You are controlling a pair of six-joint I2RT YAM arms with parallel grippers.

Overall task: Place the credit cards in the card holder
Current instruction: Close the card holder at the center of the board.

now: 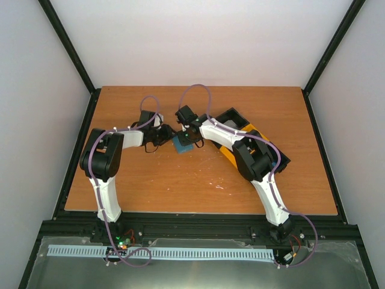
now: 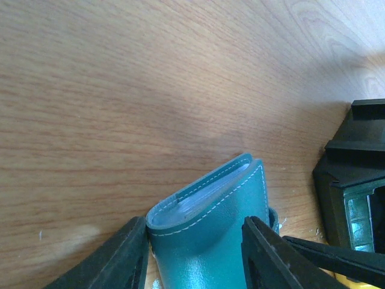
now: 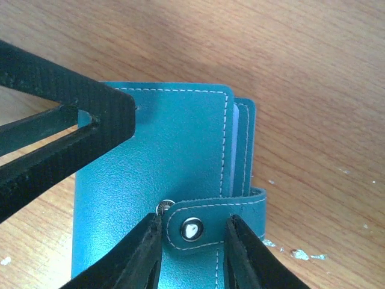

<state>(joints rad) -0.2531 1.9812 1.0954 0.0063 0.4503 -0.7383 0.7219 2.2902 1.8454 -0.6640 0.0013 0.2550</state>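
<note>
The card holder is a teal folded wallet, standing off the table at mid-back. My left gripper is shut on it, one finger against its folded spine and the other against its cover. One left finger also shows at the wallet's corner in the right wrist view. My right gripper is open over the cover, its fingers straddling the snap tab. The tab's button sits just beside the bare stud. Clear pocket edges show between the covers. The credit cards are hidden.
A black-and-yellow compartment tray lies right of the wallet, partly under the right arm; its black wall is close on the right in the left wrist view. Bare wooden tabletop surrounds the grippers.
</note>
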